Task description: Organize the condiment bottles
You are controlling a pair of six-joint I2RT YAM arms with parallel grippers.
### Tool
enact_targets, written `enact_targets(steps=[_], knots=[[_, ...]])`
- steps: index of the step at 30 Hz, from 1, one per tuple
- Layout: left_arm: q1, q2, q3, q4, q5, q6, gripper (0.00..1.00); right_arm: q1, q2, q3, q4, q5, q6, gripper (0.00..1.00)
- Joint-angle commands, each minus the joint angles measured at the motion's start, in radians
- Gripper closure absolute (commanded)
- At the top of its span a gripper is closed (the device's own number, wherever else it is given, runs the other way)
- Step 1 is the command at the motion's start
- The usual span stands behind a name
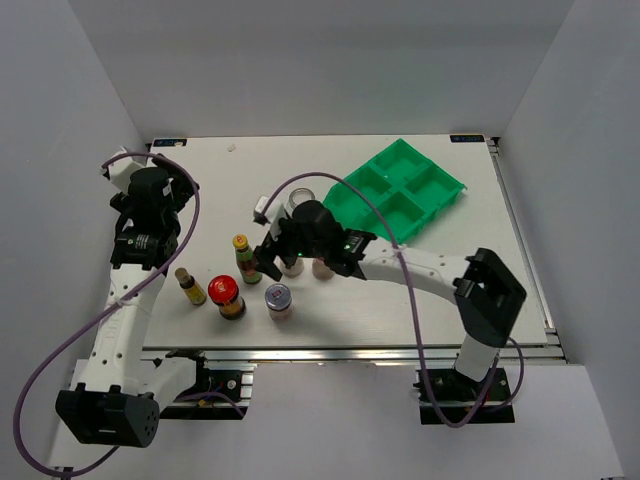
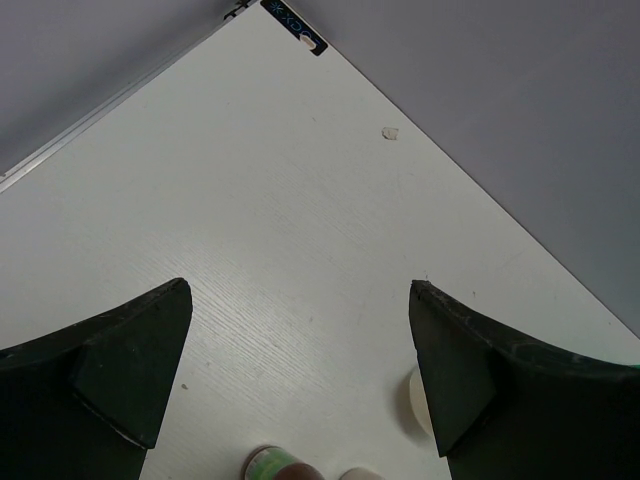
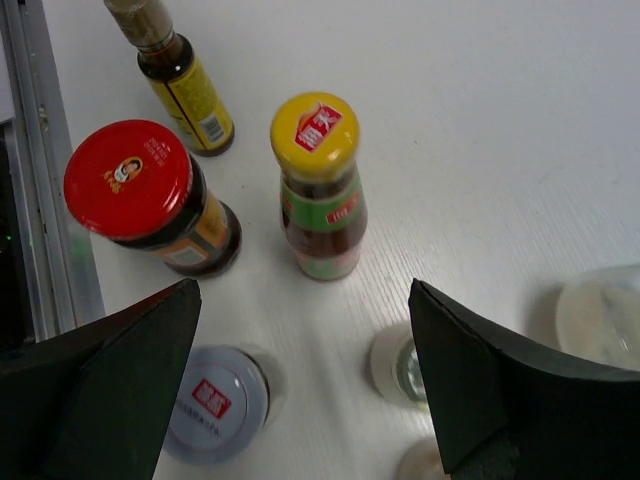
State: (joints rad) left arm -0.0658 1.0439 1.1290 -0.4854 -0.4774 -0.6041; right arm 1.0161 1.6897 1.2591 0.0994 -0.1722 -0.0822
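White walls close in a pale table (image 1: 220, 190). A green tray (image 1: 404, 188) lies at its far right with no bottle in it. The condiment bottles (image 1: 243, 258) stand spread from the front left of the table to its middle, well apart from the tray, so the sorting looks to be at its very start: picking a first bottle.

The right arm stretches leftward across the table from its base, wrist tipped down. The right end effector (image 3: 300, 285) hangs above the cluster, its jaws spread wide and holding nothing. Its wrist view looks down on a yellow-capped bottle (image 3: 318, 190), a red-lidded jar (image 3: 140, 190), a slim bottle (image 3: 180, 80) and a silver-lidded jar (image 3: 215, 400). A pale shaker (image 3: 400, 370) sits just inside the right finger, and the clear glass jar (image 3: 605, 320) is at the frame's edge.

The next move probably calls for settling on one bottle, centring the open jaws on it and reaching in at a slant. The neighbours stand close, so a finger could easily tip one.

The left arm is folded upright at the left side. The left end effector (image 2: 300, 285) is also wide apart and empty, facing bare table toward the far corner.
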Motion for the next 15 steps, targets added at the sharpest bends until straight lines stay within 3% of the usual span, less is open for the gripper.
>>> enact_targets(steps=[1,5,11,13,15], knots=[[-0.002,-0.042,-0.018,-0.012,-0.032,-0.026,0.02,0.025,0.062,0.106,0.118,0.027,0.005,0.11],[-0.002,-0.05,-0.021,-0.016,-0.038,-0.025,0.02,0.047,0.177,0.155,0.192,0.105,0.073,0.11],[-0.002,-0.048,-0.029,-0.019,-0.033,-0.026,0.02,0.062,0.281,0.195,0.305,0.103,0.099,0.12],[-0.002,-0.05,-0.029,-0.022,-0.039,-0.028,0.02,0.062,0.294,0.201,0.335,0.1,0.105,0.26],[-0.002,-0.056,-0.028,-0.027,-0.052,-0.028,0.02,0.064,0.298,0.201,0.35,0.096,0.113,0.47]])
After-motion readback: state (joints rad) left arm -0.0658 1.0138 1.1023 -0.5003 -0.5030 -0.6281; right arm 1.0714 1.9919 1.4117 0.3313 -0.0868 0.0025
